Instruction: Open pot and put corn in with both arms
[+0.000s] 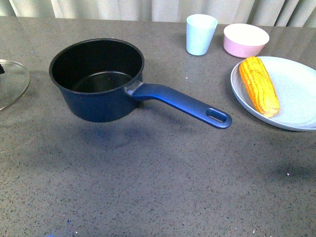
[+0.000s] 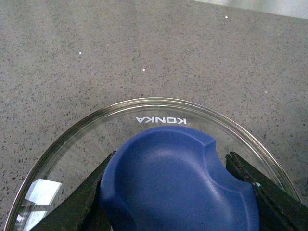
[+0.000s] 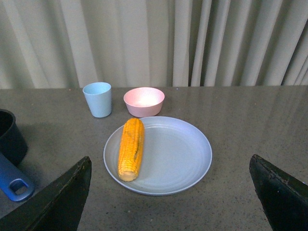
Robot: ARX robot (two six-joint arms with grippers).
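Two hands, two jobs. Your left hand (image 2: 169, 161) is pinching the blue knob of the glass lid (image 1: 12, 81), holding it down at the desk (image 1: 158, 187), left of the pot (image 1: 98, 106), which is sitting open. Your right hand (image 3: 169, 161) is hanging spread wide, facing the corn (image 1: 258, 85) lying on its plate (image 1: 296, 98), likely lining up a grab.

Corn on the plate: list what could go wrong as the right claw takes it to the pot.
1. The corn is round and tapered and lies on a smooth plate; the open right claw may roll it or lose it mid-carry.
2. The pot handle points toward the plate; a low carry could clip it and turn the pot.
3. The cup and pink bowl stand just beyond the plate, so overreach may knock them.
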